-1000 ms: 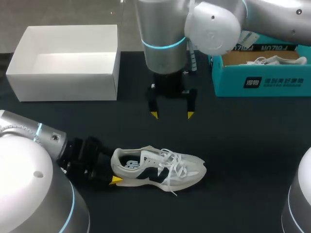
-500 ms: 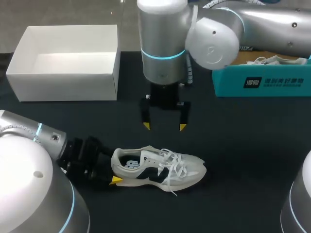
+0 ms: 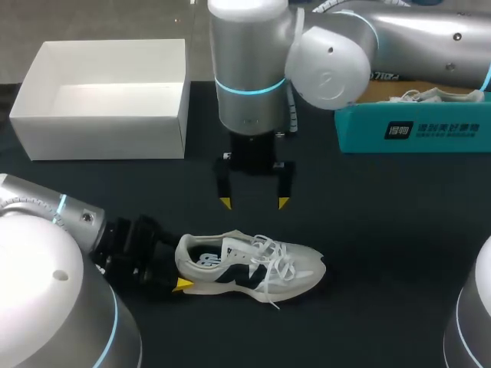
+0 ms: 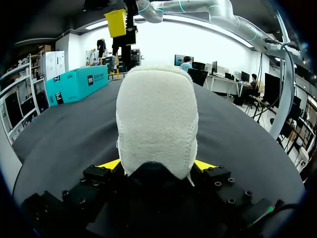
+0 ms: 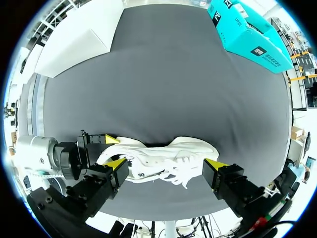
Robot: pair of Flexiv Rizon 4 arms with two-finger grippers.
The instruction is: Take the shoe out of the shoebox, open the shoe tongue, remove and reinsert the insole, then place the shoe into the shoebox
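One white shoe (image 3: 249,264) with a dark side marking and loose white laces, lying on the dark table (image 3: 383,222). Its opening faces up, its toe points toward my right side and its heel toward my left arm. It sits outside both boxes, near the table's front.

One left gripper (image 4: 157,166), low at the table, pinching the shoe's padded heel. A yellow finger (image 4: 110,163) presses on each side of the heel.

One right gripper (image 3: 252,202), reaching in from the far right and hanging over the table beyond the shoe. Its fingers point down, spread wide, holding nothing. From the right wrist view the shoe lies below it, between both tips.

One white box (image 3: 100,126), open at the top, standing at the table's far left, well apart from the shoe.

One teal shoebox (image 3: 414,130), open at the top, standing at the far right, with a second white shoe (image 3: 437,95) inside it.
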